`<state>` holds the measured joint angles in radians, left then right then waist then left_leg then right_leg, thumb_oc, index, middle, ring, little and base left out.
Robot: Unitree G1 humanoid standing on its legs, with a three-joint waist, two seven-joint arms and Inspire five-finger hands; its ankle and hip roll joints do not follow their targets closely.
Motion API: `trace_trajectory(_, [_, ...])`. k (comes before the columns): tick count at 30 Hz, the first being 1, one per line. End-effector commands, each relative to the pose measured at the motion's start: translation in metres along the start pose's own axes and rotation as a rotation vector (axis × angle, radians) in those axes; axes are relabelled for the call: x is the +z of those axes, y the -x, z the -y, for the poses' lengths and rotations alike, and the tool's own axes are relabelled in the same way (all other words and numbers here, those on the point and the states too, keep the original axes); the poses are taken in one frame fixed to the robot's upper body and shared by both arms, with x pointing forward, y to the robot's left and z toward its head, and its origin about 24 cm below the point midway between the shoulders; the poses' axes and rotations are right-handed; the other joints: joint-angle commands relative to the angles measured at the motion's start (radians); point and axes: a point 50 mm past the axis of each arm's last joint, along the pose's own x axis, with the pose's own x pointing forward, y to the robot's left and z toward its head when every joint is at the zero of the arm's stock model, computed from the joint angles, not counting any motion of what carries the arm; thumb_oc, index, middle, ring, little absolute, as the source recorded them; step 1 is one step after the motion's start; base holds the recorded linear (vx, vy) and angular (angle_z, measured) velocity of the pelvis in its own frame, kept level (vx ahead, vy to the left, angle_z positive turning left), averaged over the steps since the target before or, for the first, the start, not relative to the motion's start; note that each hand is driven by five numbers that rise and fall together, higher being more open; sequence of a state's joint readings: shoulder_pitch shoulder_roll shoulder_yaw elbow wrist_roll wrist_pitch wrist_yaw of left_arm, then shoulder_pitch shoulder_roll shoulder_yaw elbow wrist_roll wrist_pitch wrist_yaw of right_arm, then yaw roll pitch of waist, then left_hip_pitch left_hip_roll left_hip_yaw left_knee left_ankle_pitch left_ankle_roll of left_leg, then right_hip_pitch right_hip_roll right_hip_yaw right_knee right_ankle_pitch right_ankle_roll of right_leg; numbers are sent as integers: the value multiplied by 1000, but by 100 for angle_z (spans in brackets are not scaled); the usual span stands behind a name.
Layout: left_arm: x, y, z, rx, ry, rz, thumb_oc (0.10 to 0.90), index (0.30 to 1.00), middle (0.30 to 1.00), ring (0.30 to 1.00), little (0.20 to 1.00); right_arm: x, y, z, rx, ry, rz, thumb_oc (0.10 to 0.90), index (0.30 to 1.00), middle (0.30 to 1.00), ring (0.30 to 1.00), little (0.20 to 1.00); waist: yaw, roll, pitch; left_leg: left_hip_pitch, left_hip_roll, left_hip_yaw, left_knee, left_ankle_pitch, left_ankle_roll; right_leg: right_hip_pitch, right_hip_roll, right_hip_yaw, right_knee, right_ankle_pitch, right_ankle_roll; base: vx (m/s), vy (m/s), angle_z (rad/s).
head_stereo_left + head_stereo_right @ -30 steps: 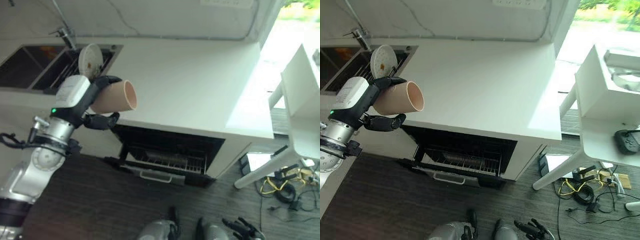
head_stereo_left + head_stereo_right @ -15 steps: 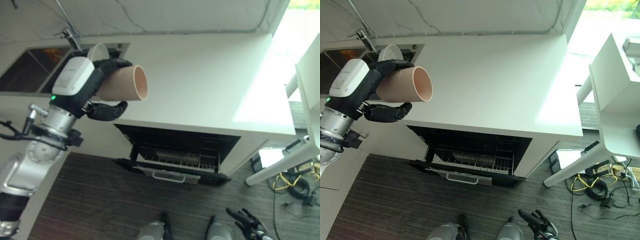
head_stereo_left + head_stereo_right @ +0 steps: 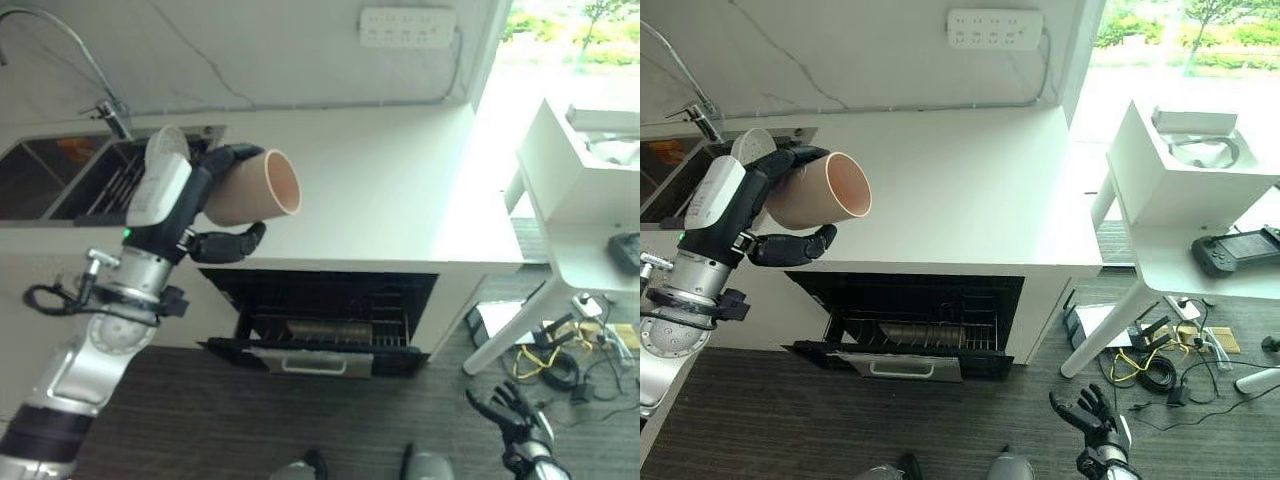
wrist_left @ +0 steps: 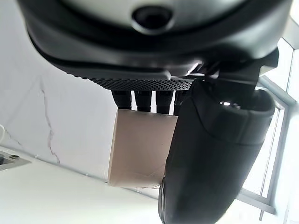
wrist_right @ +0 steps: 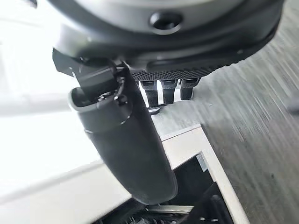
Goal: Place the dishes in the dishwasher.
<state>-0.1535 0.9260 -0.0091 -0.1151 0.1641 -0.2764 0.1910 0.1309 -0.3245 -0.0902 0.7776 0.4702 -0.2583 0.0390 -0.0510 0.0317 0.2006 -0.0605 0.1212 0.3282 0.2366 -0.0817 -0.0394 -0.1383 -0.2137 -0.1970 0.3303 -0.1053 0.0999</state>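
Observation:
A peach-coloured cup (image 3: 252, 188) lies on its side in my left hand (image 3: 215, 205), its mouth facing right, held in the air above the front left of the white counter (image 3: 390, 190). The fingers curl over the cup and the thumb sits under it; the left wrist view shows the cup (image 4: 140, 149) past the fingers. Below the counter the dishwasher (image 3: 330, 310) stands open with its wire rack (image 3: 330, 330) pulled partway out. A white plate (image 3: 166, 146) stands upright in the sink rack behind my hand. My right hand (image 3: 510, 420) hangs low over the floor, fingers spread.
The sink (image 3: 60, 180) with its tap (image 3: 100, 100) lies at the counter's left end. A white table (image 3: 580, 200) stands at the right, with cables (image 3: 560, 360) on the dark floor beneath. A wall socket strip (image 3: 407, 26) is above the counter.
The camera has shifted and the whole scene with it. My left hand still holds the cup on its side, now a little higher against the counter's front edge. The right hand shows more fully.

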Motion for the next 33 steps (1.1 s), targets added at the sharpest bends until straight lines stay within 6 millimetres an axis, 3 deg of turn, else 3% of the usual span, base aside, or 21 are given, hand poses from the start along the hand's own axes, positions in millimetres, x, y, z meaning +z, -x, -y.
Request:
trace_trajectory(1, [22,-16,-51,288,-26,168,400,300,300,300,300,64,-3,-15,132,293,350,800,900,900,900,900,-6,-19,-2,24,11,-20,63,-125,5,47,-18,-43,-30,-24,79,7,6,-26])
trace_trajectory(6, [22,-18,-48,279,-27,178,400,300,300,300,300,103,18,-53,439,567,576,800,900,900,900,900,-38,-42,2,35,4,-9,63,-129,13,35,-23,-20,-30,-8,91,-4,5,-23])
trace_trajectory(10, [22,-21,-38,259,5,189,400,300,300,300,300,127,26,-68,554,637,673,800,900,900,900,900,-45,-50,-4,43,4,-4,63,-126,10,34,-23,-12,-30,-6,90,9,13,-26])
trace_trajectory(15, [24,-13,-12,235,263,169,400,300,300,300,300,163,44,-81,572,530,901,800,900,900,900,900,-48,-49,-10,52,6,-2,63,-126,11,38,-19,-12,-30,-8,87,5,15,-4])
trace_trajectory(18, [19,-1,9,284,453,98,400,300,300,300,300,190,68,-94,669,436,1080,800,900,900,900,900,-50,-42,-16,61,7,0,63,-129,12,44,-13,-6,-30,-17,80,-30,55,-8])
trace_trajectory(24, [17,3,30,346,673,75,400,300,300,300,300,215,92,-107,791,256,1254,800,900,900,900,900,-49,-36,-28,70,7,3,63,-130,12,50,-13,-4,-30,-21,71,-2,33,-9])
trace_trajectory(31, [38,-2,53,412,777,127,400,300,300,300,300,225,95,-137,992,-198,1158,800,900,900,900,900,-34,-25,-37,78,4,-10,63,-129,8,67,-10,-1,-30,-34,58,1,10,-1])
trace_trajectory(33, [41,-2,55,429,784,130,400,300,300,300,300,224,95,-144,1030,-241,1132,800,900,900,900,900,-28,-24,-38,79,5,-14,63,-127,7,72,-10,-4,-30,-37,55,0,0,0])
